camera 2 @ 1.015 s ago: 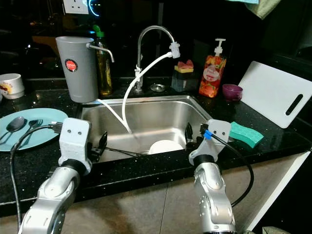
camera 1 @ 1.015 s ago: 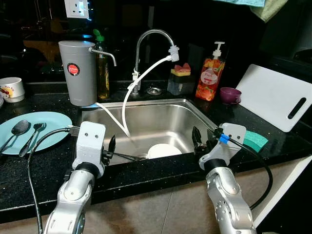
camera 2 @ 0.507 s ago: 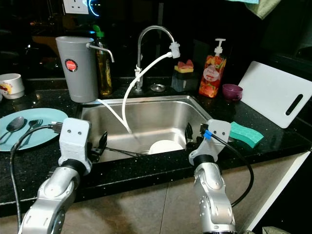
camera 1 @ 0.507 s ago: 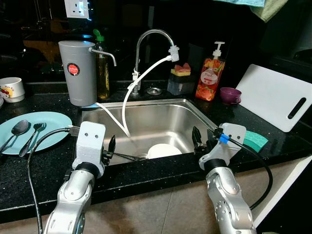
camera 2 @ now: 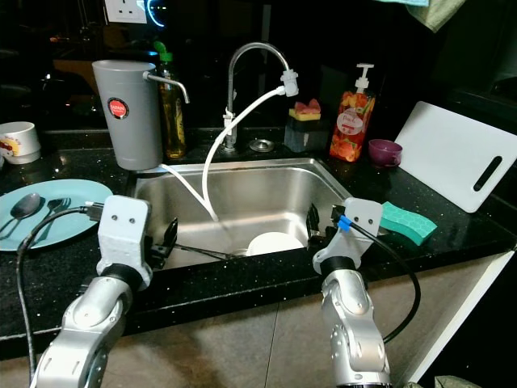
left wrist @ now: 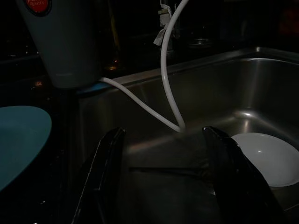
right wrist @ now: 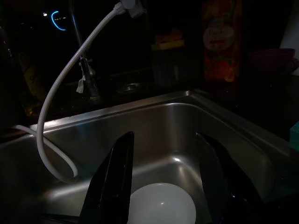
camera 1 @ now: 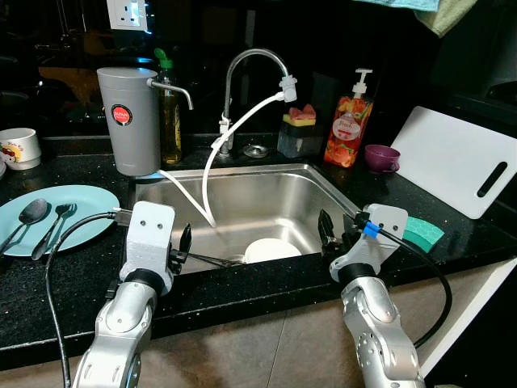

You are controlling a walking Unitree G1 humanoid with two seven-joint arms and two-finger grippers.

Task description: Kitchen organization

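Steel sink [camera 1: 266, 194], white bowl [camera 1: 272, 250], both tools apparently open

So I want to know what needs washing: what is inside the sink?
Inside the sink lies a white plate near the front wall, with a thin dark utensil beside it and a white hose hanging in. The front rim hides the nearest floor.

Four views trained on one steel sink
The head's stereo pair looked forward and down over the black counter at the sink [camera 1: 266, 198], from a step back; each wrist camera peered close along its own black fingers [left wrist: 107, 168] into the basin, and all four shared the white bowl [right wrist: 161, 205] and the white hose [camera 2: 222, 145]
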